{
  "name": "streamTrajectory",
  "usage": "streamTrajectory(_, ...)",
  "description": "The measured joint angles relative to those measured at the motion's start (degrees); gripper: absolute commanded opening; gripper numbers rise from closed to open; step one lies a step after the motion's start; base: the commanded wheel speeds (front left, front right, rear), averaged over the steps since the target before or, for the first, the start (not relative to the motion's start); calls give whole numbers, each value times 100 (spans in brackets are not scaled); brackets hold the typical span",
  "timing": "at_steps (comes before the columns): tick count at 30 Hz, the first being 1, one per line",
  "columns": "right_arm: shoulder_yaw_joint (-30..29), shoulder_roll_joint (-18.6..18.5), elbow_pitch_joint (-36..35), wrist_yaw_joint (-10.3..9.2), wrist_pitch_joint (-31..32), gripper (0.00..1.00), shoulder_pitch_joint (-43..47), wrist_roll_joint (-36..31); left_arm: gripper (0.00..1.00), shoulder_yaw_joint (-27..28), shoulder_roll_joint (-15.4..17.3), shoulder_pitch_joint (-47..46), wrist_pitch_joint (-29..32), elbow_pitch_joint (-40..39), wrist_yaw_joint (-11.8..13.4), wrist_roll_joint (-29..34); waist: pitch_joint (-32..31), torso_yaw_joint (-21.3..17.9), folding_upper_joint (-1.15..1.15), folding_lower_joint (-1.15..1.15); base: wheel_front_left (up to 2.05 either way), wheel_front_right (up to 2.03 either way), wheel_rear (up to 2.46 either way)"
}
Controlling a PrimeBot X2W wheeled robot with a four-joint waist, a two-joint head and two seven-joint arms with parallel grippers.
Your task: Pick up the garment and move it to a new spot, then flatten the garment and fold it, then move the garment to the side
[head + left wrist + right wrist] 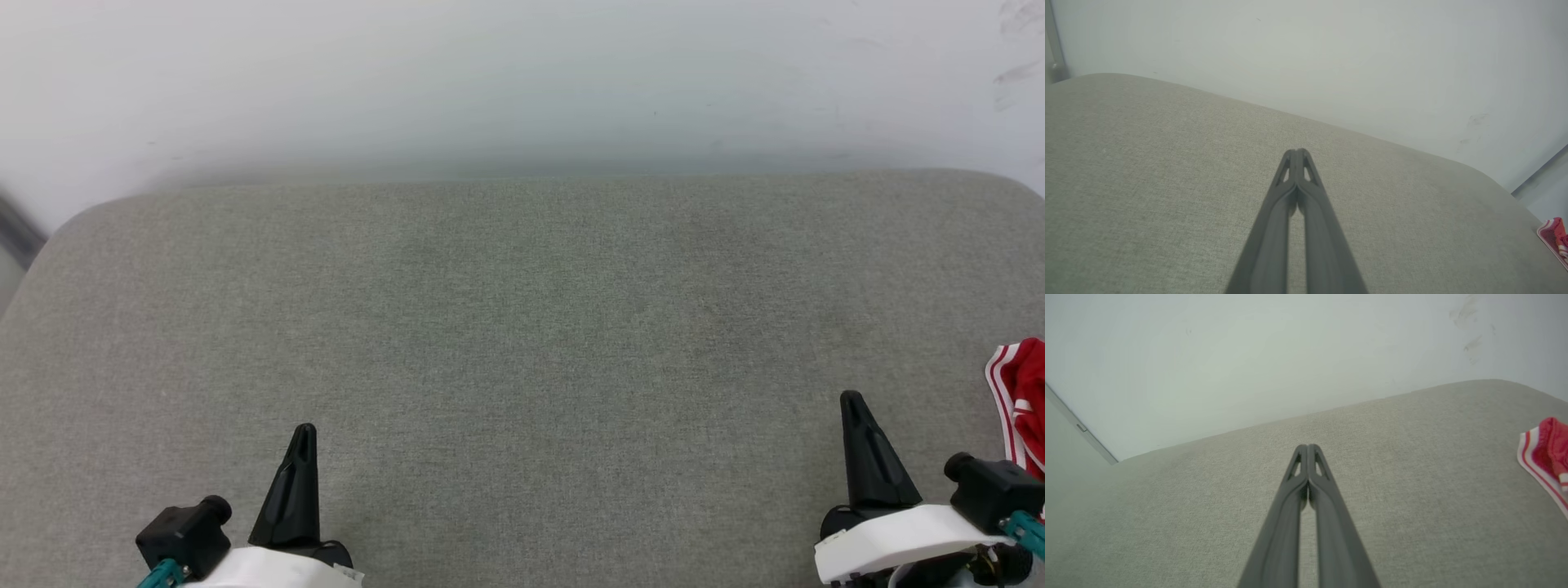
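Observation:
The garment (1022, 400) is red with red-white striped trim and lies at the far right edge of the grey cushion; most of it is cut off by the frame. A sliver of the garment (1555, 237) shows at the lower right of the left wrist view, and more of the garment (1545, 457) at the right of the right wrist view. My left gripper (304, 431) rests at the lower left, shut and empty, tips together (1297, 152). My right gripper (851, 400) is shut and empty too (1308, 447), a short way left of the garment.
The grey fabric cushion (522, 343) spreads across the whole work area, with rounded far corners. A pale wall (522, 73) stands right behind its far edge. A dark strip (16, 229) runs down at the far left, beyond the cushion's corner.

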Motion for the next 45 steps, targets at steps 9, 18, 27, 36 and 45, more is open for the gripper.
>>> streamTrajectory(9, -68, 0, 38, 0, 242, 0, -20, 928, 0, 11, 37, -129, 186, 155, 0, -920, -16, -7, 0, 0, 0, 0, 0)
streamTrajectory(18, -124, 0, 71, 0, 449, 0, -76, 1778, 0, 32, 68, -247, 370, 288, 0, -1745, -32, -14, 0, 0, 0, 0, 0)
streamTrajectory(27, -181, 0, 105, 0, 635, 0, -149, 2542, 0, 60, 96, -348, 530, 377, 0, -2485, -47, -21, 0, 0, 0, 0, 0)
streamTrajectory(36, -235, 0, 135, 0, 809, 0, -197, 3229, 0, 98, 109, -436, 698, 460, 0, -3149, -63, -29, 0, 0, 0, 0, 0)
streamTrajectory(45, -279, 0, 166, 0, 960, 0, -228, 3857, 0, 137, 113, -502, 833, 545, 0, -3747, -78, -36, 0, 0, 0, 0, 0)
